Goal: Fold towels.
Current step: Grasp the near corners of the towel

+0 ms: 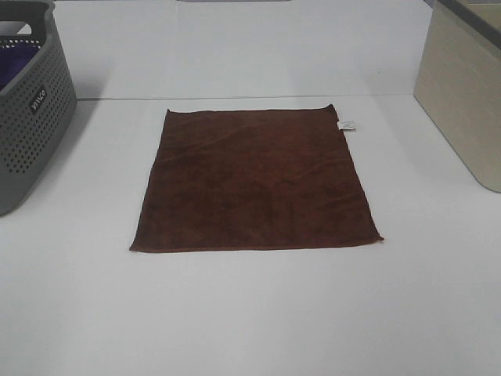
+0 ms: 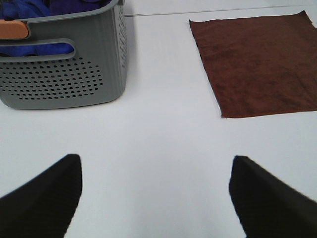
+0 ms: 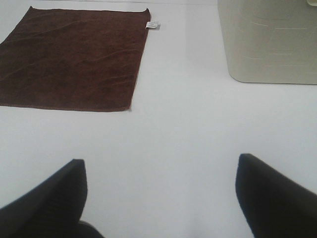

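Observation:
A dark reddish-brown towel (image 1: 254, 182) lies flat and unfolded in the middle of the white table, with a small white tag (image 1: 347, 124) at its far right corner. It also shows in the left wrist view (image 2: 257, 64) and the right wrist view (image 3: 74, 62). Neither gripper shows in the exterior high view. My left gripper (image 2: 156, 168) is open and empty, above bare table, well short of the towel's near left corner. My right gripper (image 3: 161, 171) is open and empty, above bare table, short of the towel's near right corner.
A grey perforated basket (image 1: 31, 117) stands at the far left and holds purple and blue cloth (image 2: 34, 7). A beige bin (image 1: 462, 94) stands at the far right; it also shows in the right wrist view (image 3: 270, 39).

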Available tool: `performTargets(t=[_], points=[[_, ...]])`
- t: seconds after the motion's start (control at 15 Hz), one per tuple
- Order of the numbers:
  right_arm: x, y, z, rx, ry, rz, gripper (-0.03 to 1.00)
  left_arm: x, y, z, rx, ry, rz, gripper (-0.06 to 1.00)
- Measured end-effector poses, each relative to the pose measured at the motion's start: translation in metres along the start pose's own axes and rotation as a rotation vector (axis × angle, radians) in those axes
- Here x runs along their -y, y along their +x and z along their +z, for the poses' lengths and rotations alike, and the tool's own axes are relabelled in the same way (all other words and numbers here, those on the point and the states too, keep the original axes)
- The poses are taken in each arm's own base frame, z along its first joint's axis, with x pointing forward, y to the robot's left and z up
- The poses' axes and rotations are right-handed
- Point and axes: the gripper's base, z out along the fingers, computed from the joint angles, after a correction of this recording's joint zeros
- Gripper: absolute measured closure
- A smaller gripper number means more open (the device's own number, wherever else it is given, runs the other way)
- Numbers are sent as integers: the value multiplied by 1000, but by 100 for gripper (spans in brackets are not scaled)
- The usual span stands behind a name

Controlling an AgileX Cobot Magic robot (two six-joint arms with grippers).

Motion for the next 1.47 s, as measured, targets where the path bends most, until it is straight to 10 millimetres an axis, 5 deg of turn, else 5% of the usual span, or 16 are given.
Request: performTargets(t=[1.47], points=[[0, 0, 0, 0, 0, 0, 19, 0, 0, 0, 0, 0, 0, 17]])
